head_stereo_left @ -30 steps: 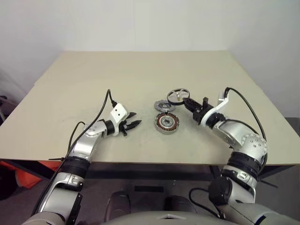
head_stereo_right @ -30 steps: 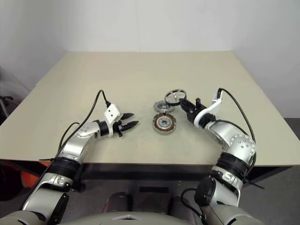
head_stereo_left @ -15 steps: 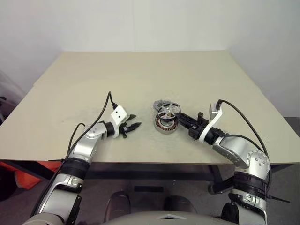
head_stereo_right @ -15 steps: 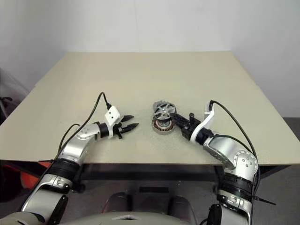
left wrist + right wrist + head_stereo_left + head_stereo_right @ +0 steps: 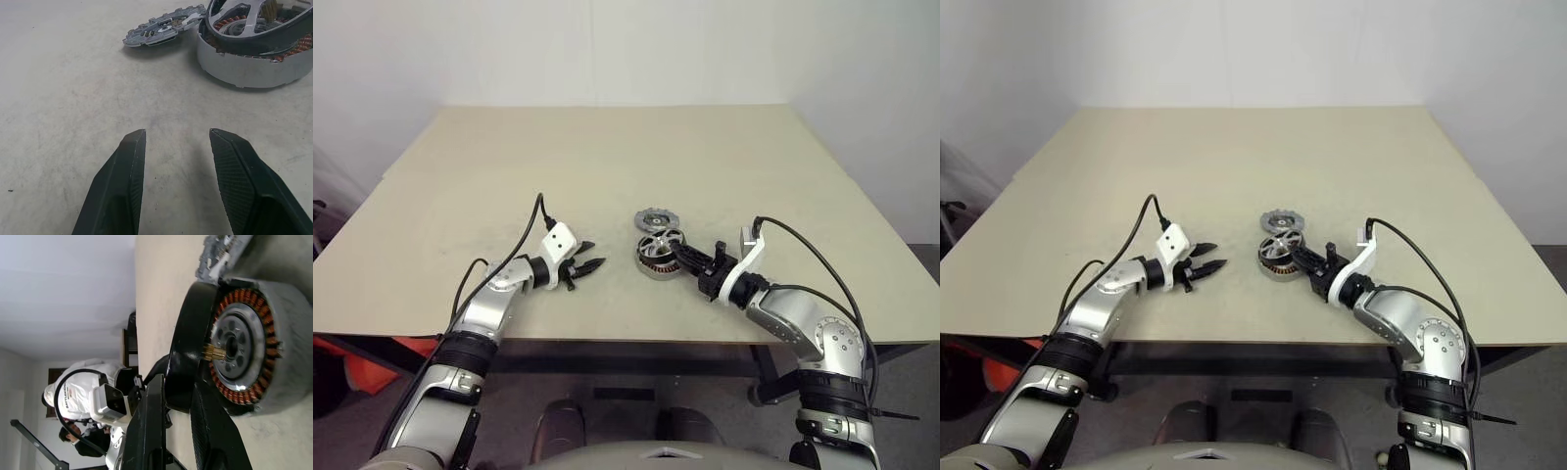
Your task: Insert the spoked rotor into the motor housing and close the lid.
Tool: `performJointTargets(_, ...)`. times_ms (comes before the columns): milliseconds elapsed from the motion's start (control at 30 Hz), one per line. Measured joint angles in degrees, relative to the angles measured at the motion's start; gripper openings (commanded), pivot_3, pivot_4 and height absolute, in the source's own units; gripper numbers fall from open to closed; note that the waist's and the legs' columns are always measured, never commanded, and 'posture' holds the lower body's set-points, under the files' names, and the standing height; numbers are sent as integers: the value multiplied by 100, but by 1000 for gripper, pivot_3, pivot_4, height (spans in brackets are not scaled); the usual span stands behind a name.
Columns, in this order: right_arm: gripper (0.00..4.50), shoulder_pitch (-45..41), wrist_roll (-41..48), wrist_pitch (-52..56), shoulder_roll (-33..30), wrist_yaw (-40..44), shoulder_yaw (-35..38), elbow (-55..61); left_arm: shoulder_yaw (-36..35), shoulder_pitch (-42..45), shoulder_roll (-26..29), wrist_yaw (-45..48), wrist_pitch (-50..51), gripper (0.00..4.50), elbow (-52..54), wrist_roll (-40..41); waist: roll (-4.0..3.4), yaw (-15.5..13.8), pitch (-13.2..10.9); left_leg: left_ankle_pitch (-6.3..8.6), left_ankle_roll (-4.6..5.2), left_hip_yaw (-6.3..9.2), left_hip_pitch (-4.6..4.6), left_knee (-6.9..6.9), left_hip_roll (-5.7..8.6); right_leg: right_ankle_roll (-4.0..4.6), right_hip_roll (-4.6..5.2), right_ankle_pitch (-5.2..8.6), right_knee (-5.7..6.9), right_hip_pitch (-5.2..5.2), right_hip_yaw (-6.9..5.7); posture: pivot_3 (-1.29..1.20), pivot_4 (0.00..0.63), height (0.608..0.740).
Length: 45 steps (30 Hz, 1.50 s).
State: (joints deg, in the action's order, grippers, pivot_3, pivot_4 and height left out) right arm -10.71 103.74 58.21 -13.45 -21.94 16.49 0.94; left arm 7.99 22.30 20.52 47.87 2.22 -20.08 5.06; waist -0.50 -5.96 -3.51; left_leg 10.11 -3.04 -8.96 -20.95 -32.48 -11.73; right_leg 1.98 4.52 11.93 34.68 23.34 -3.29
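Observation:
The motor housing (image 5: 654, 264), a grey cup with copper windings, stands near the table's front middle. The spoked rotor (image 5: 664, 240) leans tilted on the housing's top, its rim pinched by my right gripper (image 5: 680, 256), which reaches in from the right. In the right wrist view the fingers (image 5: 152, 396) are shut on the rotor's dark rim (image 5: 188, 347) just over the windings (image 5: 254, 357). The notched lid (image 5: 655, 218) lies tilted just behind the housing. My left gripper (image 5: 588, 262) hovers part open just above the table to the housing's left, with nothing in it (image 5: 176, 142).
The beige table (image 5: 607, 157) stretches wide behind and to both sides of the parts. Its front edge (image 5: 626, 338) runs close under both forearms. Black cables loop up from each wrist.
My right gripper has brought the rotor from beyond the lid back and down onto the housing, rolling its wrist as the arm drew in. The left arm has not moved.

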Motion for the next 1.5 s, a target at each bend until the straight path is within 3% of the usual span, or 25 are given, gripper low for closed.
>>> performJointTargets(200, 746, 4, 20, -180, -40, 66, -142, 6, 34, -11, 14, 5, 0, 2194, 5, -9, 1, 5, 0, 1, 1, 0, 0, -4, -1, -1, 0, 0, 2, 0, 0, 0, 0, 740)
performJointTargets(300, 1356, 3, 1, -234, -67, 96, -200, 6, 40, -13, 19, 6, 1, 2194, 6, -9, 1, 4, 0, 0, 1, 1, -2, -5, -1, -1, 0, 0, 2, 0, -1, 0, 0, 740)
performJointTargets(433, 2655, -14, -191, -284, -224, 235, -312, 19, 41, -12, 38, 4, 1, 2194, 7, -10, 1, -5, 0, 1, 1, 3, -8, -7, 1, -1, 0, -1, 1, 0, -2, 0, 0, 740)
performJointTargets(867, 2655, -80, -1113, -274, -1098, 1271, -290, 230, 70, -12, 39, 3, 1, 2194, 7, -10, 1, -22, 1, 2, 4, 5, -12, -25, 0, -2, 0, -1, 5, -4, -3, 0, 0, 740)
performJointTargets(1100, 2655, -80, -2109, -291, -1350, 1956, -390, 362, 106, -10, 22, 5, -1, 2194, 4, -10, 2, -30, 1, 2, 5, 6, -14, -28, -1, -1, 0, -2, 6, -5, -4, 0, 0, 740)
performJointTargets(1233, 2655, -87, -3262, -668, -1555, 2528, -647, 497, 110, -5, 20, 4, -5, 2194, -3, -10, 2, -38, 1, 3, 5, 6, -15, -29, -1, -1, 0, -2, 7, -5, -4, 0, 0, 740)
performJointTargets(1500, 2655, -596, -6346, -2461, -1821, 3455, -1455, 480, 110, 16, -1, -16, -61, 2194, -34, -10, 2, -35, 1, 3, 6, 7, -11, -36, -2, 1, 0, -3, 13, -7, -4, 0, 0, 740)
